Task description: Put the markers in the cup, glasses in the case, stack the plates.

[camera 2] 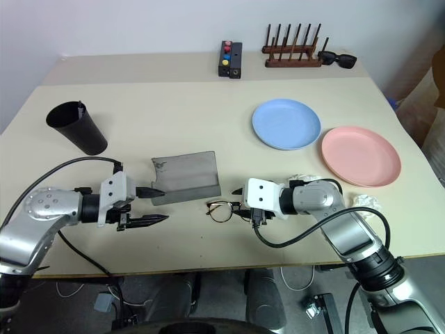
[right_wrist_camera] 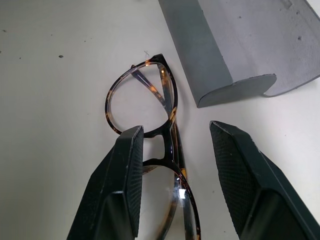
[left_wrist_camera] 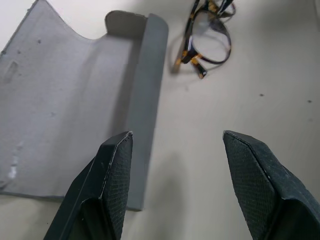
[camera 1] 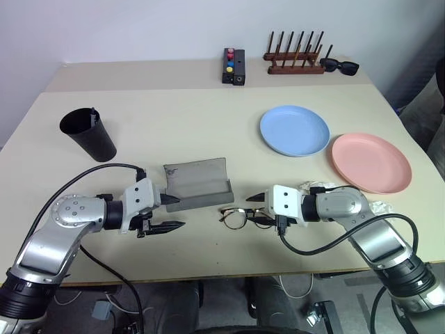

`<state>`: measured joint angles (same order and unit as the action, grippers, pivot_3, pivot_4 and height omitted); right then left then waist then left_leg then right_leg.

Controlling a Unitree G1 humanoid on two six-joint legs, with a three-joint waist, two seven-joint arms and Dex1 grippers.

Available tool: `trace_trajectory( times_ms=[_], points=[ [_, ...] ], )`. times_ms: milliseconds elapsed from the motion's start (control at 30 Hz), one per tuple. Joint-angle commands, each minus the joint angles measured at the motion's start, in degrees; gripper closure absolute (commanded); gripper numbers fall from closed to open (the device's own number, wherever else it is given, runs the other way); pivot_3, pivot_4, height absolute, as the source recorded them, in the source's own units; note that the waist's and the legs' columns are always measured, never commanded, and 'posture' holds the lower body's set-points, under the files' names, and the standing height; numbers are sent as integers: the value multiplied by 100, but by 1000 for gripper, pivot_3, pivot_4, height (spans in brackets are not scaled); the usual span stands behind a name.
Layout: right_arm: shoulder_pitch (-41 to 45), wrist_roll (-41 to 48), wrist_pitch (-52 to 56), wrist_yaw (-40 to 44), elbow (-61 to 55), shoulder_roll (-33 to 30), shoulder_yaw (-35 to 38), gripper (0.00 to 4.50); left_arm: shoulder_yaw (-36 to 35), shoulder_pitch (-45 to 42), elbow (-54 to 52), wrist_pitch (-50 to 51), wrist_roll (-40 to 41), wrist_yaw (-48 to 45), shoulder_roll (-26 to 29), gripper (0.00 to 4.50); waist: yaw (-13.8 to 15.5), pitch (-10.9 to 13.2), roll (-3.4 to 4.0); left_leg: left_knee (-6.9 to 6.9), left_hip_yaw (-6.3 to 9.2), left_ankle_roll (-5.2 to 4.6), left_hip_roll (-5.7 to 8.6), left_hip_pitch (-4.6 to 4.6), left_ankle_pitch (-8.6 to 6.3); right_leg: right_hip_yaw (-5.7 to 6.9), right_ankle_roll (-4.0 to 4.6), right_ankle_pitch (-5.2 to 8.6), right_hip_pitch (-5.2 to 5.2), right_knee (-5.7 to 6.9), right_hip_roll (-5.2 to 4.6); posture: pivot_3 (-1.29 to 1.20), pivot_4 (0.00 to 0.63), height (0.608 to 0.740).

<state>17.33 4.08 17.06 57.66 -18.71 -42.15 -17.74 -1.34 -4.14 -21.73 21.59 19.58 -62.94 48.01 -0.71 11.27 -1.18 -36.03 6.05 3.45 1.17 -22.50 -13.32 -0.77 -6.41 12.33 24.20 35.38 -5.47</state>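
Observation:
The glasses [camera 1: 235,218], thin, dark and tortoise-rimmed, lie folded on the table just in front of the open grey case [camera 1: 198,181]. My right gripper [camera 1: 252,211] is open, its fingers standing either side of the glasses' bridge [right_wrist_camera: 169,134]. My left gripper [camera 1: 181,212] is open and empty at the case's front left corner [left_wrist_camera: 142,165]. The black cup [camera 1: 88,133] stands at the far left with a slim dark tip above its rim; I cannot tell whether that is one of the markers. The blue plate [camera 1: 294,130] and the pink plate [camera 1: 370,162] lie side by side at the right.
At the back of the table stand a wooden peg rack [camera 1: 295,62], black sunglasses [camera 1: 339,66] and a black box with coloured buttons [camera 1: 233,66]. A crumpled white thing [camera 1: 379,207] lies by my right forearm. The table's front edge [camera 1: 208,275] runs close below both grippers.

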Motion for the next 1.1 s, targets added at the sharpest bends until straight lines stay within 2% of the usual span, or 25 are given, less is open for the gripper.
trace_trajectory(
  times_ms=[33,133,200,233,467,1100],
  points=[
    [39,-46,-17,32,-54,-29,27,2369,-216,52,-334,33,179,168,-20,1583,-1,0,0,0,0,0,0,0,0,0,0,0,0,0,0,0,150,739],
    [34,-54,-1,89,-43,-62,59,3263,-182,39,-384,70,228,231,-12,1583,-7,0,0,0,-1,0,0,0,0,0,0,0,0,-1,0,0,150,739],
    [36,-59,5,107,-35,-65,63,4258,-158,26,-395,73,251,264,-5,1583,-8,0,0,0,-1,0,0,1,0,0,0,0,0,0,0,0,150,739],
    [37,-61,7,113,-31,-64,64,4466,-147,16,-392,69,260,278,-5,1583,-8,0,0,0,-1,0,0,1,0,0,0,0,0,0,0,0,150,739],
    [62,-93,-29,134,-23,-65,77,4466,-144,10,-360,21,308,352,7,1583,-7,0,0,0,-1,0,0,1,0,0,0,0,0,0,0,0,150,739],
    [174,135,-39,312,-269,-251,412,4466,-807,321,-197,-38,478,620,-19,1583,-7,0,0,1,-2,0,0,1,0,0,0,0,0,-1,0,0,150,739]
  ],
)
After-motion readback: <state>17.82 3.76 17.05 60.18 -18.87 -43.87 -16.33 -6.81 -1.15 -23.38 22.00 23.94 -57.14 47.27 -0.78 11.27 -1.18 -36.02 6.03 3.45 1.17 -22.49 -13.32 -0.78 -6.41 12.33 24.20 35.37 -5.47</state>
